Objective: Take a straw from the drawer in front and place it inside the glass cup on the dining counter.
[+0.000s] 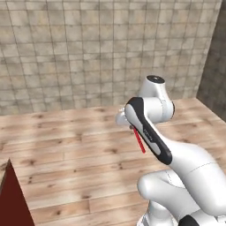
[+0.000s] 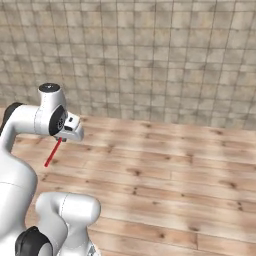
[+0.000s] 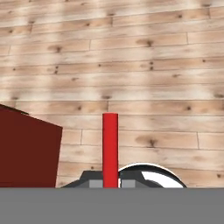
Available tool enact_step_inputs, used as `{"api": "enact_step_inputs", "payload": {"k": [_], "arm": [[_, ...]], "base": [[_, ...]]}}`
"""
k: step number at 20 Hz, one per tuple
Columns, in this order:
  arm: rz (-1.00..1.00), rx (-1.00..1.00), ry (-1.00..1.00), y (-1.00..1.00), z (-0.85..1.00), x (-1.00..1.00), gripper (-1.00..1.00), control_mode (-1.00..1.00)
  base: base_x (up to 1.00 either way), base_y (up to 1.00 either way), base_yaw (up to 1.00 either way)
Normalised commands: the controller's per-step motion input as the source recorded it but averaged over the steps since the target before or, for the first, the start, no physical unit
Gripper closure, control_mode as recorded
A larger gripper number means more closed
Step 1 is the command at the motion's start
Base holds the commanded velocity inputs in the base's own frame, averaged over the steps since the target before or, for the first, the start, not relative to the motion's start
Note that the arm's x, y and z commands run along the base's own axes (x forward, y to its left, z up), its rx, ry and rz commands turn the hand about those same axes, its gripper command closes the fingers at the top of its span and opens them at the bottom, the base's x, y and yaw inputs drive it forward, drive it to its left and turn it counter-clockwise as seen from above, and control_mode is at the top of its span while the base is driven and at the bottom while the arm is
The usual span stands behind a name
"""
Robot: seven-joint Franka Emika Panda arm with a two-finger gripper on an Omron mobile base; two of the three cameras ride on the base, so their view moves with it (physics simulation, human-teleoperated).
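Observation:
A thin bright red straw (image 3: 110, 144) sticks straight out from between my gripper's (image 3: 110, 183) dark fingertips, which are shut on its upper end. From the right base view the straw (image 2: 52, 154) slants down and to the left below the gripper (image 2: 62, 138), hanging in the air above the wooden floor. In the left base view the straw (image 1: 139, 141) shows beside my forearm, which hides its upper end. The drawer, the glass cup and the dining counter are out of view.
Light wooden floor planks (image 2: 165, 170) stretch ahead to a beige tiled wall (image 1: 88, 53). A dark red cabinet corner (image 1: 13, 198) stands at the lower left, also in the hand view as a red block (image 3: 26, 148). A darker wall (image 1: 216, 66) closes the right side.

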Motion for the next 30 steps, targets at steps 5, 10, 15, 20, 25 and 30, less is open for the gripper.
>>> {"api": "enact_step_inputs", "payload": {"k": [5, 10, 15, 20, 25, 30], "arm": [[0.0, 0.0, 0.0, 0.0, 0.0, 0.0, 1.0, 1.0], [0.0, 0.0, 0.0, 0.0, 0.0, 0.0, 1.0, 1.0], [0.0, 0.0, 0.0, 0.0, 0.0, 0.0, 1.0, 1.0], [0.0, 0.0, 0.0, 0.0, 0.0, 0.0, 1.0, 1.0], [0.0, 0.0, 0.0, 0.0, 0.0, 0.0, 1.0, 1.0], [0.0, 0.0, 0.0, 0.0, 0.0, 0.0, 1.0, 1.0]], "base": [[1.0, -0.37, 0.32], [1.0, -0.4, 0.45], [1.0, -0.35, 0.51], [1.0, -0.33, 0.52], [1.0, -0.33, 0.53], [1.0, -0.35, 0.52]]}}
